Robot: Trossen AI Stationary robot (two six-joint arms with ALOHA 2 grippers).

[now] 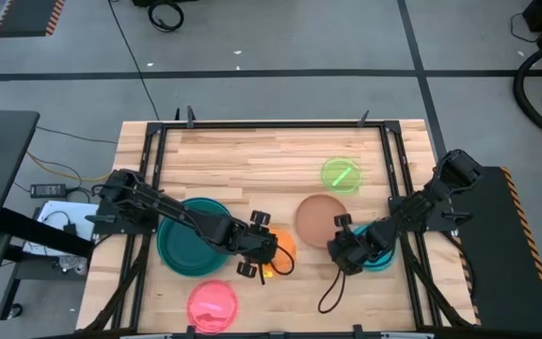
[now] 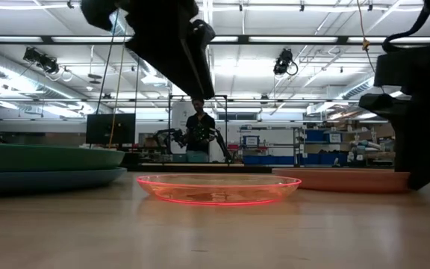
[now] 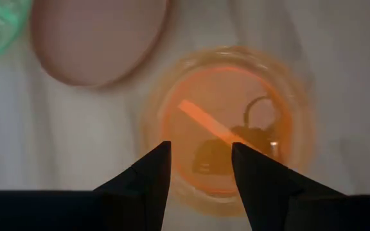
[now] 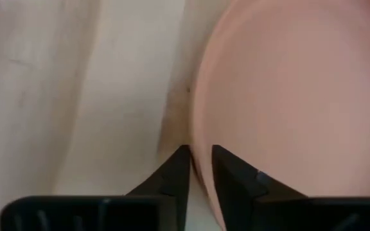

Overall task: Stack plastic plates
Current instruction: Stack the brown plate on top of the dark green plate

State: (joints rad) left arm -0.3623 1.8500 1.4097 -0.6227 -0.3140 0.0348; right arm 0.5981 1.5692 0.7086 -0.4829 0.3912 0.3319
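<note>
My left gripper is open and hovers over the small translucent orange plate, which lies flat on the table; its fingertips stand above the plate's near part. My right gripper is shut on the tan-brown plate. The teal plate lies on a blue one under the left arm. The green plate, the pink plate and the cyan plate, the last partly under the right arm, lie flat and apart. My right gripper pinches the tan-brown plate's rim between its two fingers, one finger inside the rim and one outside. It comes from the table's right side, slanting down. In the low view the plate lies level on the table.
A dark metal frame runs along the table's far, left and right edges. Loose black cables hang from both grippers onto the wood. Bare wood lies at the table's far middle. A person stands far back in the room.
</note>
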